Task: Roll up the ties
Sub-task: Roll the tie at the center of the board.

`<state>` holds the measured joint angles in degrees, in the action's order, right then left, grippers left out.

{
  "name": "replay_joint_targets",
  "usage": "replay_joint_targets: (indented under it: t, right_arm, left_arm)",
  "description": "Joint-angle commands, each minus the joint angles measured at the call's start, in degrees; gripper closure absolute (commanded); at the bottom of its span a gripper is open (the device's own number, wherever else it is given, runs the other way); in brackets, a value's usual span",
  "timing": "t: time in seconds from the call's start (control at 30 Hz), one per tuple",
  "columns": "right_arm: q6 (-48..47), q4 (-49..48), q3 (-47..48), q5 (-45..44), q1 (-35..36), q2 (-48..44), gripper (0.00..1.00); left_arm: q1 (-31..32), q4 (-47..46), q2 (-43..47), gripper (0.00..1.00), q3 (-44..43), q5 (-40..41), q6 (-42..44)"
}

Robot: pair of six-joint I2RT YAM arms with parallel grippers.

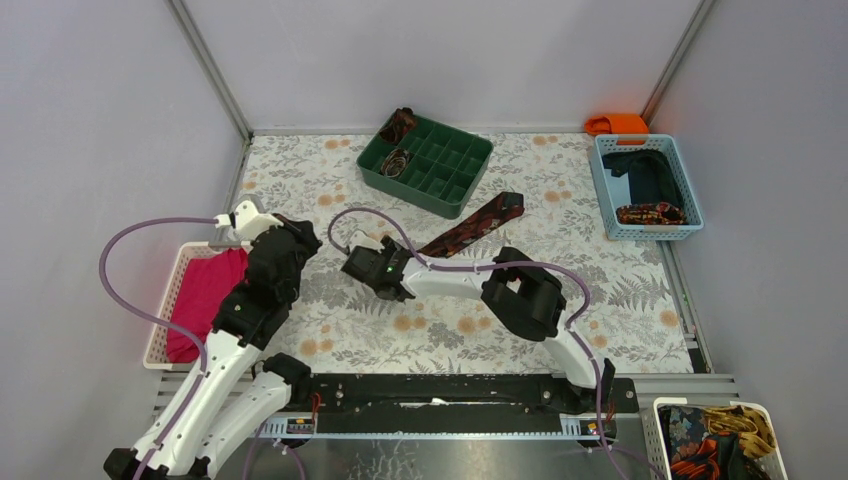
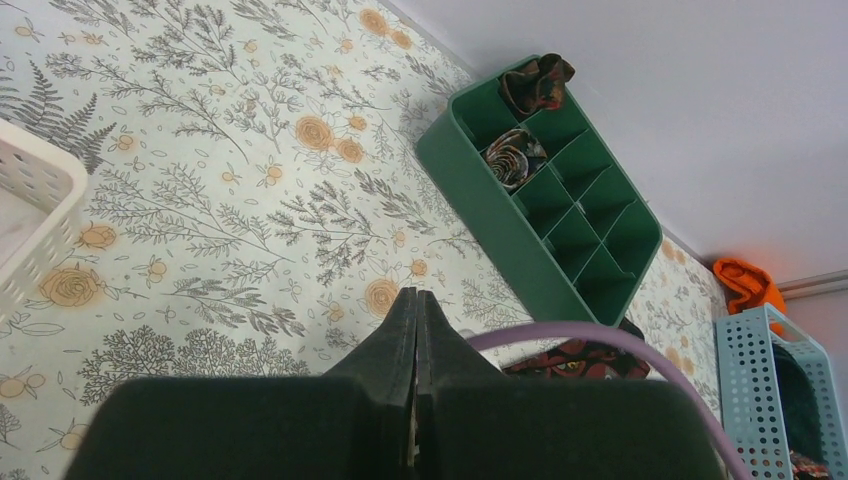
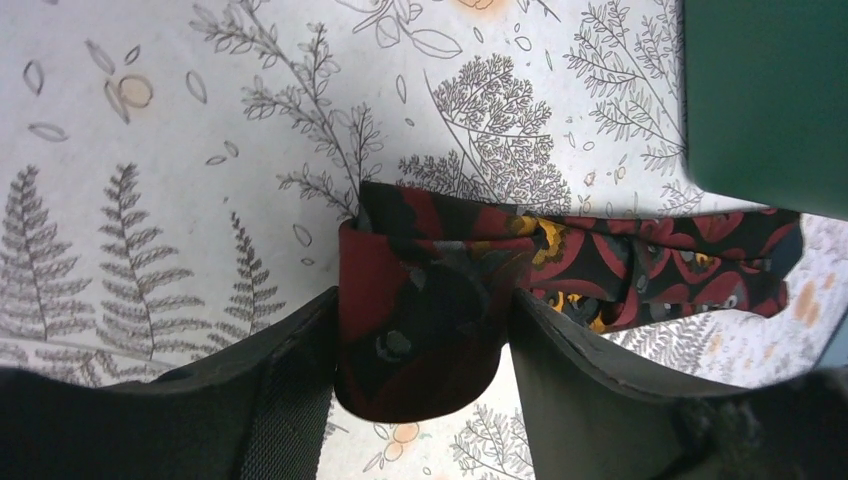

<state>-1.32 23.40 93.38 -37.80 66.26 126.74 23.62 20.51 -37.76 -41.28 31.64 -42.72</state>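
The tie (image 1: 478, 222) is laid on the table (image 1: 440, 335) as a long strip just in front of the green divided tray (image 1: 400, 188). Only its near end is wound into a short coil (image 3: 420, 330), and most of its length is not yet rolled. The coil is not yet grasped by the right gripper (image 3: 422, 298), whose jaws are closing on its two sides. Two finished rolls (image 2: 537, 82) are seen in neighbouring compartments at one end of the tray, while the others are seen bare. The left gripper (image 2: 416, 296) is clenched on nothing above the table. Patterned fabric in the blue basket (image 1: 650, 236) is judged to be further work, so the task is judged well short of done.
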Motion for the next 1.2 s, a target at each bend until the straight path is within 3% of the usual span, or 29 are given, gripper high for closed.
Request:
replay_joint_targets:
  t: [0.0, 0.27, 0.5, 0.83, 1.17]
  right_arm:
    - [3.8, 1.8, 3.0, 3.6, -1.7, 2.3, 0.36]
    - [8.4, -1.2, 1.0, 10.7, -5.8, 0.7, 0.54]
    - [16.1, -11.5, -8.6, 27.5, -7.8, -9.2, 0.55]
    - [29.6, -19.6, -15.9, 51.3, -13.0, -12.9, 0.56]
    - [37.6, -31.6, -27.5, 61.1, -19.1, -14.0, 0.58]
  left_arm:
    - [0.1, -1.5, 0.0, 1.0, 0.6, -0.6, 1.1]
    - [0.1, -3.1, -1.2, 1.0, 1.2, -1.9, 1.3]
    - [0.1, -4.7, -3.6, 1.0, 1.5, -3.2, 1.6]
    - [0.1, -9.2, -7.1, 1.0, 2.7, -7.4, 2.5]
    - [0.2, -15.4, -14.9, 1.0, 4.2, -10.9, 2.9]
